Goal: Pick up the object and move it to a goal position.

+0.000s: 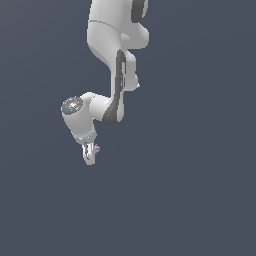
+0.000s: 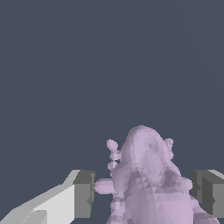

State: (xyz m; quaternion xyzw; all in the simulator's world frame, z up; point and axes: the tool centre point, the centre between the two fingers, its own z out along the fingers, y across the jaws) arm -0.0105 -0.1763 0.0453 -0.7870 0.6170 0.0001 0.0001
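The object (image 2: 146, 175) is a pale lilac lumpy clump with small spikes along its edge. In the wrist view it fills the gap between the two grey finger pads (image 2: 83, 194), and its sides touch both of them. My gripper (image 2: 144, 194) is shut on the object. In the exterior view the white gripper (image 1: 90, 156) points downward at the end of the bent arm. There the object (image 1: 96, 148) shows only as a tiny lilac speck at the fingers' side, mostly hidden by them.
The white arm (image 1: 112, 60) reaches down from the top of the exterior view. All around it is a plain dark blue-grey ground (image 1: 190, 190), with no other objects or edges in sight.
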